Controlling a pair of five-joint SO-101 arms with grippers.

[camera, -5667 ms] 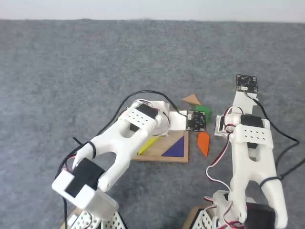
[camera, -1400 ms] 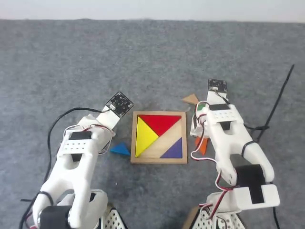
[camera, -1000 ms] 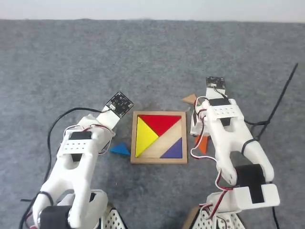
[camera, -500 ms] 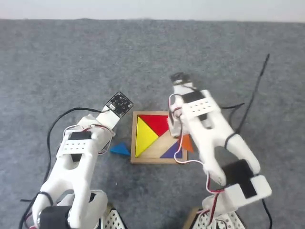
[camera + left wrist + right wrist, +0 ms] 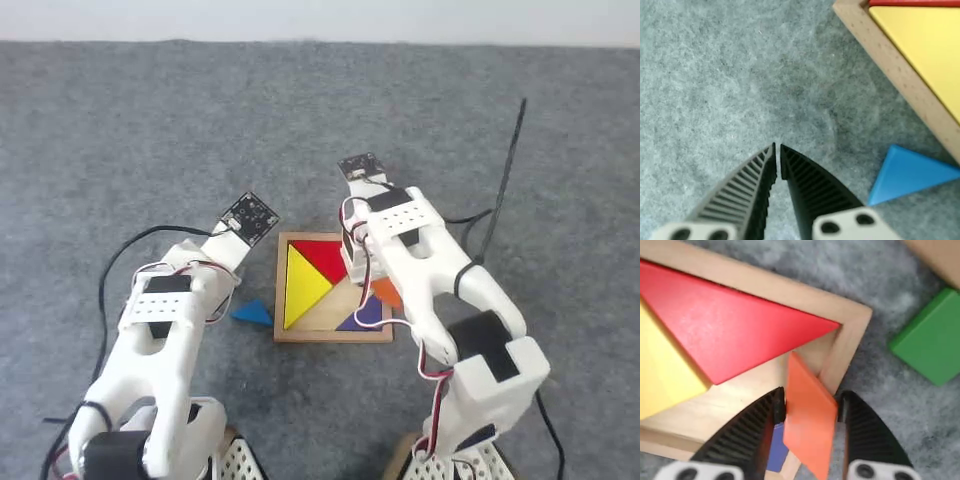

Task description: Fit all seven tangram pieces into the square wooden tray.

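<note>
right gripper gripping orange piece over tray's right rim | left gripper resting pinched closed left of tray, near blue triangle | right arm hiding tray's right side; green piece showing partly cut off

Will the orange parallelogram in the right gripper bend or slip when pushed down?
Probably stiff: the orange parallelogram shows straight edges in the right gripper. It may slip, since its faces look smooth. It looks thin, so it is likely light.

We can read no text, number or sign. The wooden tray and the orange piece show plain faces. The left dark board, at the tray's ten o'clock, and the right dark board, at twelve o'clock, carry marks too small to read.
</note>
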